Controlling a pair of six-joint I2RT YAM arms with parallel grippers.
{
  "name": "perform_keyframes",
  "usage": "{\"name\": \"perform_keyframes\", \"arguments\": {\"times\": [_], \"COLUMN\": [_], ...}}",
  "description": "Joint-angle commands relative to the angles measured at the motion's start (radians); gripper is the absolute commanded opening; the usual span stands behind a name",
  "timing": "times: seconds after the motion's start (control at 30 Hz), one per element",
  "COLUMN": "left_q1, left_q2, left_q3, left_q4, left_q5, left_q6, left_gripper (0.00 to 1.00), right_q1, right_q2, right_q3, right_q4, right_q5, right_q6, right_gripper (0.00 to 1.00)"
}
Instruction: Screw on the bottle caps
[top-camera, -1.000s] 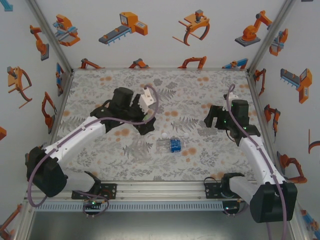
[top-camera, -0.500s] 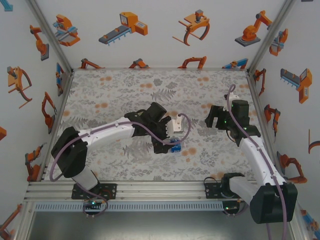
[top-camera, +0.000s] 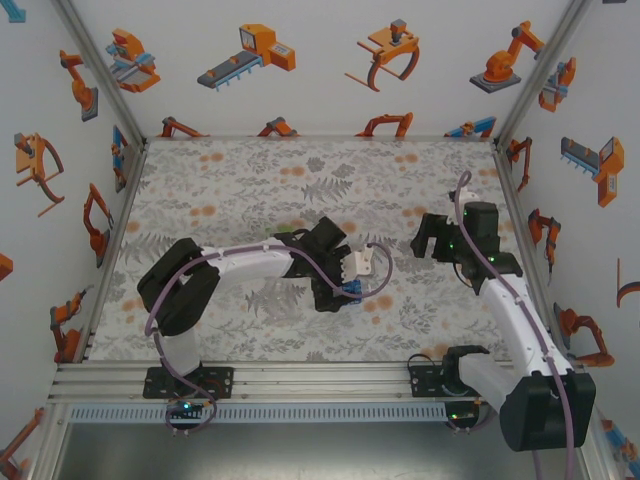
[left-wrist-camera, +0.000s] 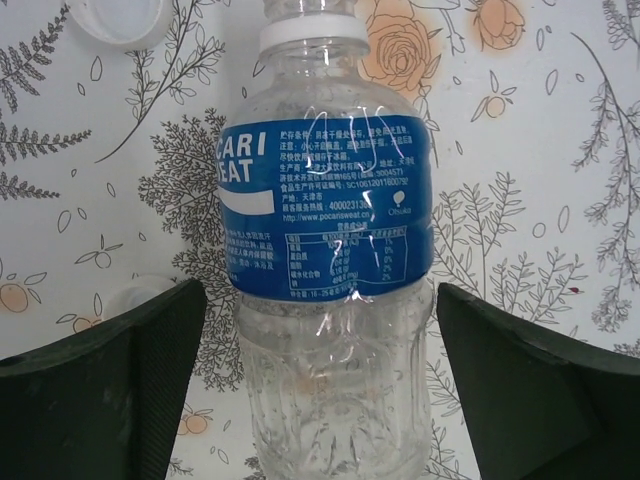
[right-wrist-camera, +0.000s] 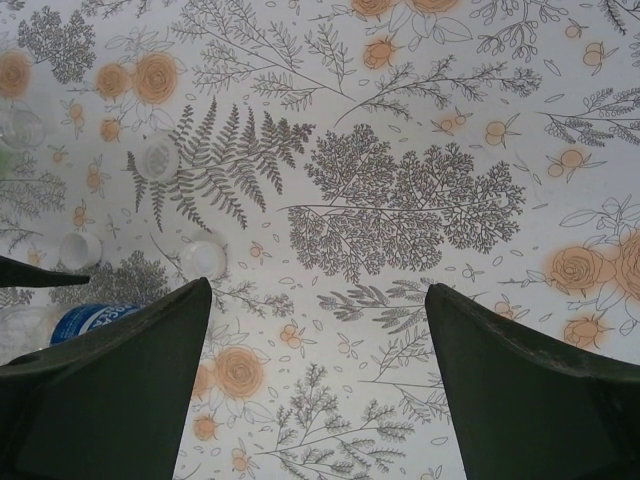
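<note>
Left gripper (left-wrist-camera: 320, 292) stood open, jaws straddling blue bottle (left-wrist-camera: 330, 200), clear of both sides; bottle lay flat, long axis across closing line. Right gripper (right-wrist-camera: 318, 288) open, empty, well right.

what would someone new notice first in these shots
The blue-labelled bottle lies mid-table on the floral mat, the left jaws open either side of it. A loose white cap sits near its neck end, and orange robot stickers dot the white walls.
</note>
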Motion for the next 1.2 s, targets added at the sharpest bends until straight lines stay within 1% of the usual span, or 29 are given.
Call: {"name": "perform_keyframes", "arguments": {"times": [0.0,0.07,0.27,0.47,0.63,0.77,0.9,0.97,1.03,1.1,1.17], "left_q1": [-0.004,-0.004,-0.004,0.005,0.055,0.112,0.151,0.161,0.169,0.176,0.181], "left_q2": [0.006,0.009,0.012,-0.036,-0.138,-0.231,-0.306,-0.334,-0.360,-0.386,-0.412], "left_q3": [-0.009,-0.009,-0.010,-0.022,-0.072,-0.118,-0.143,-0.147,-0.151,-0.166,-0.183], "left_q4": [0.024,0.026,0.031,0.060,0.183,0.301,0.402,0.440,0.484,0.546,0.613], "left_q5": [-0.011,-0.012,-0.015,-0.012,0.047,0.103,0.134,0.132,0.120,0.104,0.102], "left_q6": [0.031,0.034,0.038,0.011,-0.077,-0.165,-0.238,-0.273,-0.312,-0.361,-0.406], "left_gripper": [0.82,0.77,0.64,0.58,0.54,0.52,0.51,0.50,0.50,0.49,0.48], "right_q1": [0.005,0.005,0.006,0.009,0.015,0.027,0.063,0.095,0.131,0.180,0.229], "right_q2": [-0.026,-0.032,-0.046,-0.076,-0.125,-0.162,-0.190,-0.195,-0.191,-0.180,-0.163], "right_q3": [-0.006,-0.003,0.017,0.044,0.055,0.045,0.000,-0.027,-0.051,-0.062,-0.067], "right_q4": [-0.028,-0.033,-0.054,-0.060,0.001,0.121,0.337,0.450,0.558,0.625,0.673], "right_q5": [0.008,0.008,0.014,-0.012,-0.083,-0.179,-0.259,-0.261,-0.250,-0.209,-0.164], "right_q6": [0.004,0.002,-0.002,0.025,0.077,0.166,0.309,0.388,0.455,0.510,0.547], "right_gripper": [0.78,0.78,0.77,0.76,0.75,0.75,0.75,0.76,0.80,0.85,0.87]}}
